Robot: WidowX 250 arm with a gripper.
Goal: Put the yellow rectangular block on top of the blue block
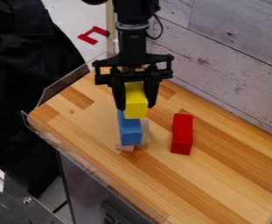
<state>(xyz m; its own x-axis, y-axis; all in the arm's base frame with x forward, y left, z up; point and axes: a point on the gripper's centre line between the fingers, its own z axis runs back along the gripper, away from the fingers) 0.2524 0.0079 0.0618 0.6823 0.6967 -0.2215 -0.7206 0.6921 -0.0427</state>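
The black gripper (137, 105) hangs over the upper middle of the wooden table, its two fingers on either side of the yellow rectangular block (136, 103) and shut on it. Below the yellow block in the view is the blue block (130, 130), whose far end the yellow block partly hides. Whether the two touch, I cannot tell. Pale wooden pieces (145, 131) show around and under the blue block.
A red block (182, 134) lies to the right of the blue one on the wooden table (220, 183). A clear rim (85, 159) runs along the table's left side, and a grey plank wall (231, 57) stands behind at the right.
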